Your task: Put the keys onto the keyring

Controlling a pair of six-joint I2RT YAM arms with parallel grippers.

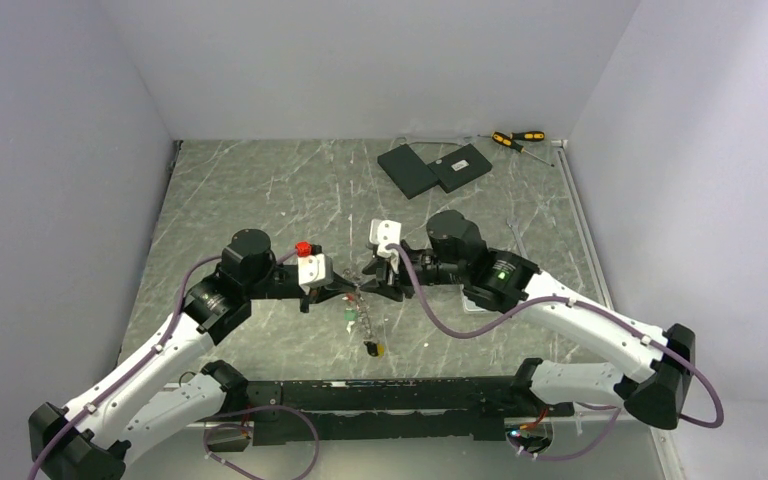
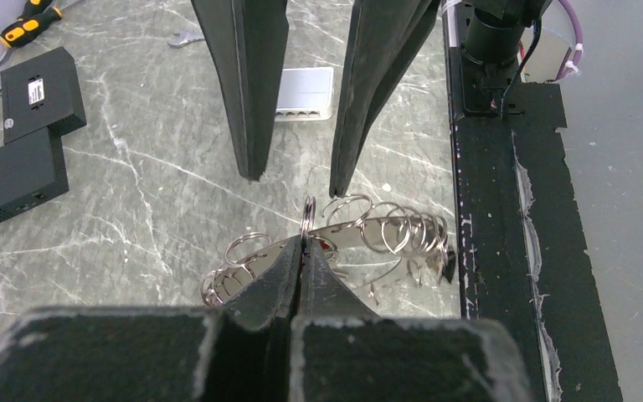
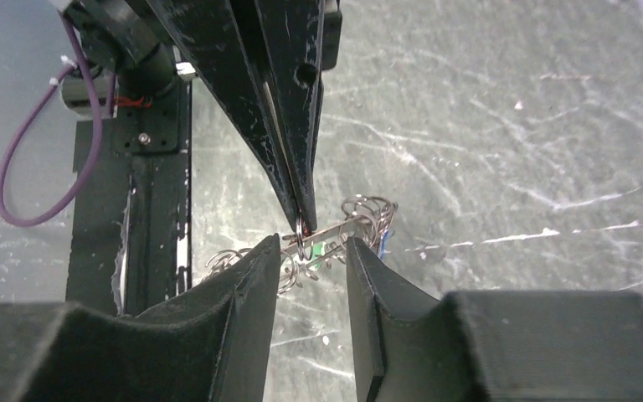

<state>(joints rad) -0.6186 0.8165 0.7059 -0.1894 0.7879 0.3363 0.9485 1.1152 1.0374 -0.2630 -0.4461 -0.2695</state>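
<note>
**Present state.** The left gripper [image 2: 304, 239] is closed tight on one thin upright loop of the keyring [image 2: 385, 230], a bunch of bright wire rings strung along a flat metal strip. The right gripper [image 3: 311, 244] stands partly spread, both fingertips just short of the bunch, and clamps nothing.

**Location.** The bunch sits between the two arms, over the middle of the table [image 2: 134, 193]. It cannot be told whether its lower end rests on the surface. The keys [image 3: 322, 249] hang in the bunch. A green head and a blue head [image 3: 383, 241] show in the right wrist view.

**Handling (judgement).**
- The assembly is probably light, hard and smooth.
- The wire loops look stiff but springy, and are likely to swing, twist or slip out of a flat pad.
- Take hold across the flat of a single loop, close to where it joins the strip, not on the dangling keys.
- Grip a key by its plastic head, which offers the widest face.
</note>
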